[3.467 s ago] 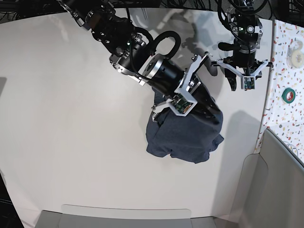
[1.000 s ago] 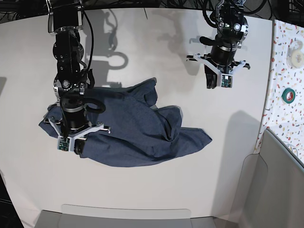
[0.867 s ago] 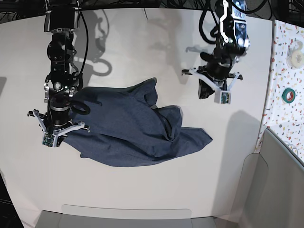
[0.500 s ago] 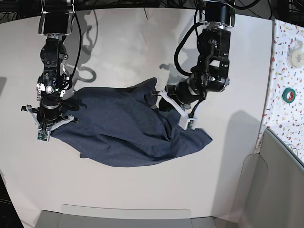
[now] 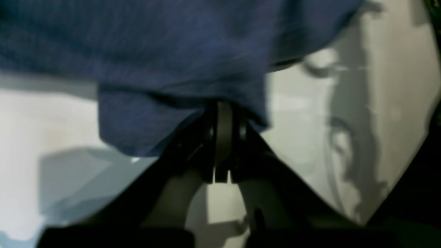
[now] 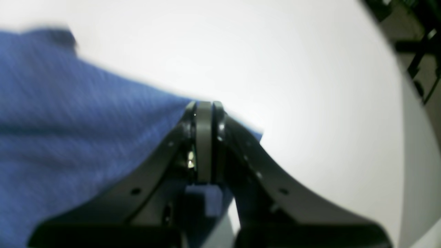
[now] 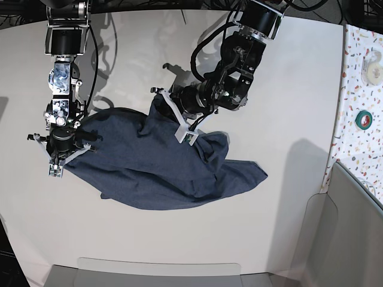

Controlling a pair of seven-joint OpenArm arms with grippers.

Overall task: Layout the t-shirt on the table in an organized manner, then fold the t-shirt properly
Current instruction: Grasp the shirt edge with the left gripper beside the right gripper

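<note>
I have the dark blue t-shirt point(image 7: 161, 164) lying crumpled in the middle of the table point(image 7: 179, 60). My right gripper point(image 7: 60, 156) is pinching the shirt's left edge and my left gripper point(image 7: 170, 107) is pinching its top edge. I think I should pull both edges apart slowly and evenly, so the shirt spreads flat without slipping out.

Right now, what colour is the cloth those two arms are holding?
The t-shirt is dark navy blue, faintly heathered, clearest in the base view.

Bare table point(image 7: 149, 251) is left open on the near side, while the middle is blocked by the t-shirt point(image 7: 167, 173) and both arms.
</note>
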